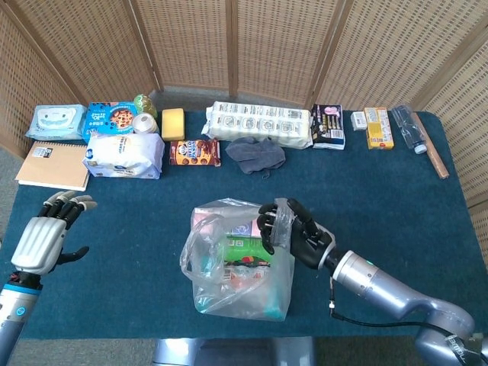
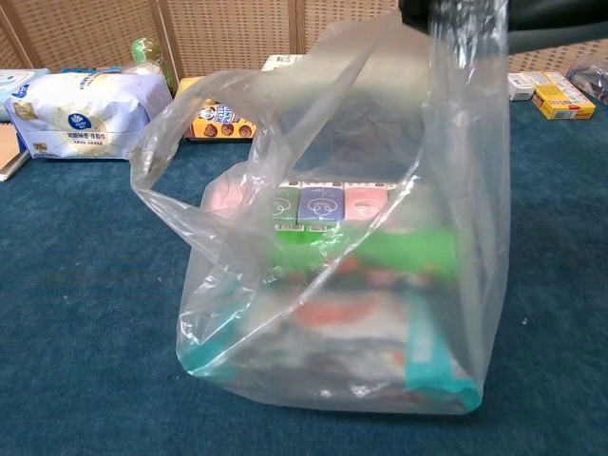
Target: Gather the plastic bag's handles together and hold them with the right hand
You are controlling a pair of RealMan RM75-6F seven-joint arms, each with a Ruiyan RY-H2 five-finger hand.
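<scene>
A clear plastic bag (image 1: 240, 263) (image 2: 332, 275) full of packets stands at the front middle of the blue table. My right hand (image 1: 293, 232) is at the bag's right top and grips the right handle (image 1: 280, 217), lifting it; in the chest view only a dark edge of that hand (image 2: 456, 9) shows at the top. The left handle (image 1: 197, 255) (image 2: 190, 161) hangs loose as an open loop on the bag's left side. My left hand (image 1: 42, 236) hovers open, far left of the bag, fingers spread and holding nothing.
Along the table's back lie a notebook (image 1: 52, 165), wipes (image 1: 55, 120), a white pack (image 1: 123, 155), a biscuit box (image 1: 194, 152), a grey cloth (image 1: 255, 154), a roll pack (image 1: 261, 122), small boxes (image 1: 379, 126) and a wooden stick (image 1: 431, 155).
</scene>
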